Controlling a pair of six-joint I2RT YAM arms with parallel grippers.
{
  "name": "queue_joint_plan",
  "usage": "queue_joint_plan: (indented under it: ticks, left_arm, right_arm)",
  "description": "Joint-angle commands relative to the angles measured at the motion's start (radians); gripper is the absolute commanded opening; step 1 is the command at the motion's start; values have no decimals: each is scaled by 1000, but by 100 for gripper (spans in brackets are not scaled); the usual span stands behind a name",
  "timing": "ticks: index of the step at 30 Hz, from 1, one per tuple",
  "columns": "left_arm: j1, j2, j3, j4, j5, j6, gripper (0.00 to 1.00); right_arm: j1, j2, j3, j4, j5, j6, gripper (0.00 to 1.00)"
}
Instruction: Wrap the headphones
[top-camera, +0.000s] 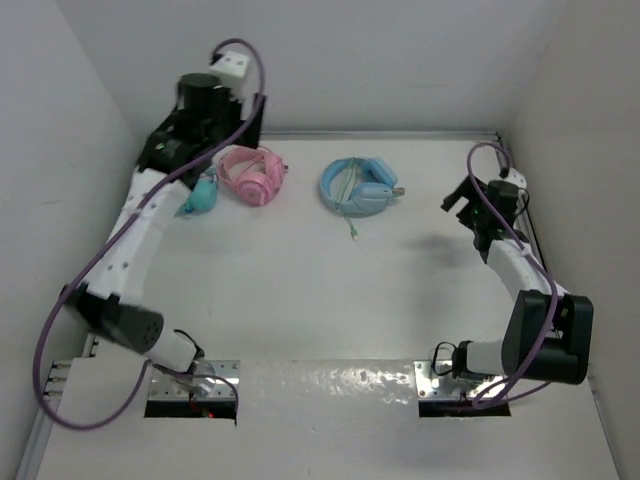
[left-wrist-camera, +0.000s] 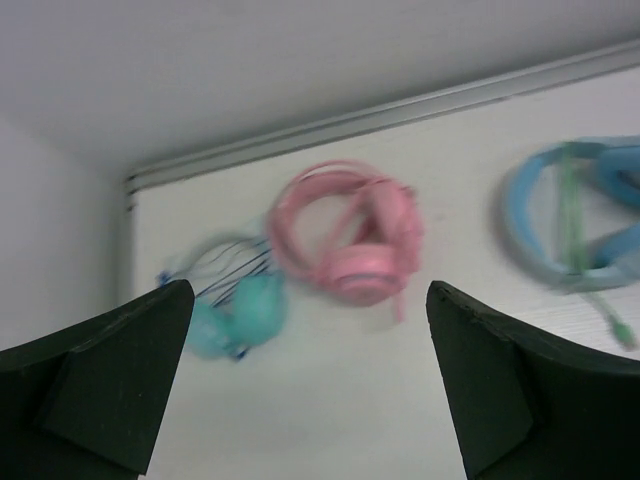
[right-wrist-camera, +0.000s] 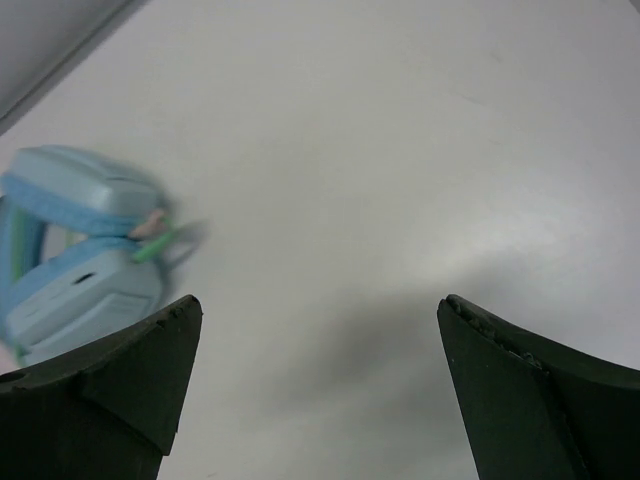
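Observation:
The light-blue headphones (top-camera: 358, 185) lie folded on the white table at the back centre, with the pale-green cable laid across them and its plug end trailing toward the front. They show blurred at the right edge of the left wrist view (left-wrist-camera: 522, 225) and at the left edge of the right wrist view (right-wrist-camera: 80, 270). My left gripper (top-camera: 205, 135) hangs raised over the back left, open and empty (left-wrist-camera: 308, 290). Right of the headphones and apart from them, my right gripper (top-camera: 465, 215) is open with nothing between its fingers (right-wrist-camera: 320, 302).
Pink headphones (top-camera: 252, 175) lie left of the blue pair, and smaller teal headphones (top-camera: 200, 195) lie further left beside my left arm. White walls close in the table at the back and on both sides.

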Motion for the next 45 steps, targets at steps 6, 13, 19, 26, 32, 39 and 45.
queue_joint_plan:
  ticks: [6,13,19,26,32,39,45]
  left_arm:
    - [491,-251,-361,-73,42,-47,100]
    - [642,-296,-516,38,141,-141,100]
    - [667,-308,-547,53,133,-138,100]
    - [728,-313,-568,56,240,-119,99]
    - [771,-319,-578,56,315,-109,99]
    - [797,-322,-582,58,364,-102,99]
    - [837,-330,-602,53,490,-75,95]
  right_arm:
    - [-47,-117,-131,41,82,104,99]
    - [-49,-152,-152,29,109,79,99]
    - [-47,-158,-159,31,112,73,99]
    - [-49,-155,-163,37,109,70,99]
    - [-47,-153,-165,40,112,69,99]
    - [-49,-150,-165,41,109,69,99]
    - [-47,-143,-163,41,102,69,99]
